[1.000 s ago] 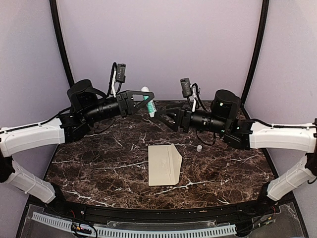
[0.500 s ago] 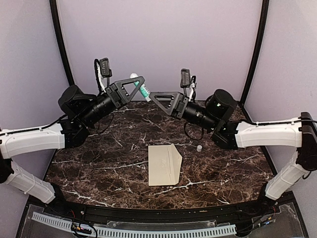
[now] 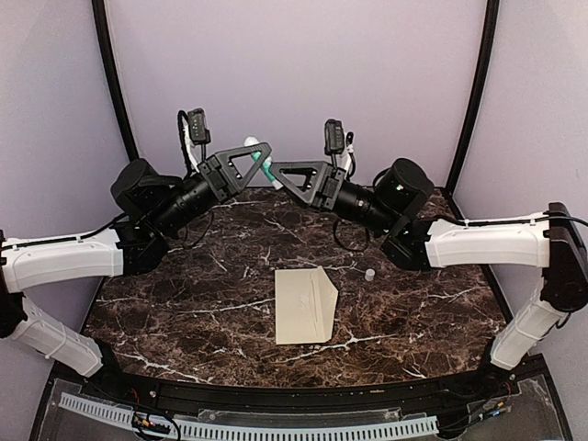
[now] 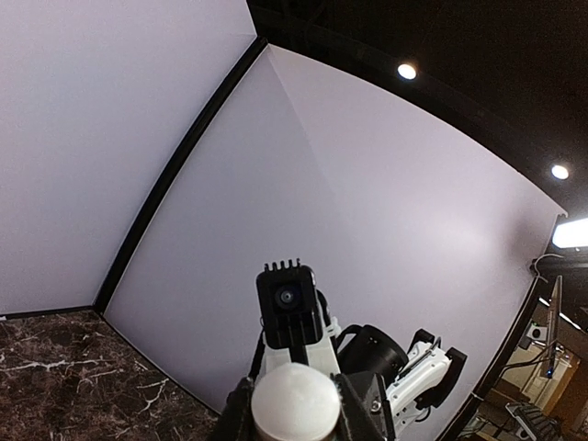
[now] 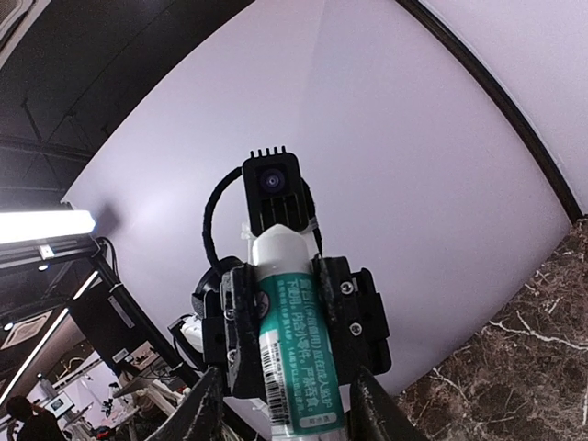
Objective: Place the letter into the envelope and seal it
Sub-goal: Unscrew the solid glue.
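Envelope [image 3: 305, 305] lies flat mid-tabletop [image 3: 184, 303], flap on its right side, well clear of both my grippers. Left gripper [image 3: 254, 158] is up at the back, pinching a green-and-white glue stick [image 5: 296, 340] by its body. Right gripper [image 3: 278, 171] faces it tip to tip, fingers [image 5: 209, 404] spread either side of the stick's free end, a gap showing, not clamped. Small white cap [image 3: 369, 274] sits on the tabletop near the envelope's far right corner.
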You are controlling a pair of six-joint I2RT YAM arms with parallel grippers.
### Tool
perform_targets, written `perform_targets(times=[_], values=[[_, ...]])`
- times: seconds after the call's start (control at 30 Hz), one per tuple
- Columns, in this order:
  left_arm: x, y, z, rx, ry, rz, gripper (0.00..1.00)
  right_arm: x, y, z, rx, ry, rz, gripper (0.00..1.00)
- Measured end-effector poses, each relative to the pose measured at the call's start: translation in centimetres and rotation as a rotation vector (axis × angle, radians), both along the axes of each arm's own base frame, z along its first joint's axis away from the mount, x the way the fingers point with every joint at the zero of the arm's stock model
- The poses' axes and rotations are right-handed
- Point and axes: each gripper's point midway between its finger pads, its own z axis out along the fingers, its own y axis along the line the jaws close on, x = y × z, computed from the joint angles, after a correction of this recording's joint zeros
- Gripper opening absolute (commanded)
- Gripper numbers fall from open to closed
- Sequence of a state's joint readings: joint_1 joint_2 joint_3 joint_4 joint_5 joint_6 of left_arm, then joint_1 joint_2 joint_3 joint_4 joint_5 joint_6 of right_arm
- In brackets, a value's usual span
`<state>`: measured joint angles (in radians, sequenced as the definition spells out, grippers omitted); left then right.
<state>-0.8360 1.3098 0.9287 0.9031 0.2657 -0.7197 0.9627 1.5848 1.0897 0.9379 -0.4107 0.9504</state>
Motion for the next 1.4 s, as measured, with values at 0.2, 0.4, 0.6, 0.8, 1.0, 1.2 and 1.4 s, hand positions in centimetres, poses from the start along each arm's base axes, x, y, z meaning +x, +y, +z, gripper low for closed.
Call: perform_targets(times=[0.2,0.4,0.6,0.8,1.0,1.2,1.4], values=[[0.0,0.1,0.2,-0.008,-0.001,-0.001,0.01,0.1,0.4,-0.2,-0.001,0.011,0.016,0.2],[0.0,0.1,0.3,-0.028,0.031,-0.013,0.39,-0.1,0.4,0.1,0.007,-0.023,0.013,0.12],[0.3,0.0,-0.4,0.009,0.039,0.006,0.9,0.6,0.0,-0.6,-0.019,-0.009,-0.015,0.11],[0.4,0.2,-2.6,0.129,0.102,-0.014,0.95,2.5,-2.9,-1.9,-0.113,-0.018,-0.112,0.11],[0.7,0.1,-4.4,0.252,0.153,-0.111,0.96,3.0,-5.6,-2.2,-0.249,-0.102,-0.176,0.1],[-0.7,-1.9,-5.2,0.325,0.163,-0.287,0.96,1.5,-6.0,-4.3,-0.385,-0.165,-0.108,0.1],[-1.3,-2.9,-6.8,0.368,0.199,-0.377,0.93,0.2,-6.1,-5.7,-0.449,-0.193,-0.042,0.09]])
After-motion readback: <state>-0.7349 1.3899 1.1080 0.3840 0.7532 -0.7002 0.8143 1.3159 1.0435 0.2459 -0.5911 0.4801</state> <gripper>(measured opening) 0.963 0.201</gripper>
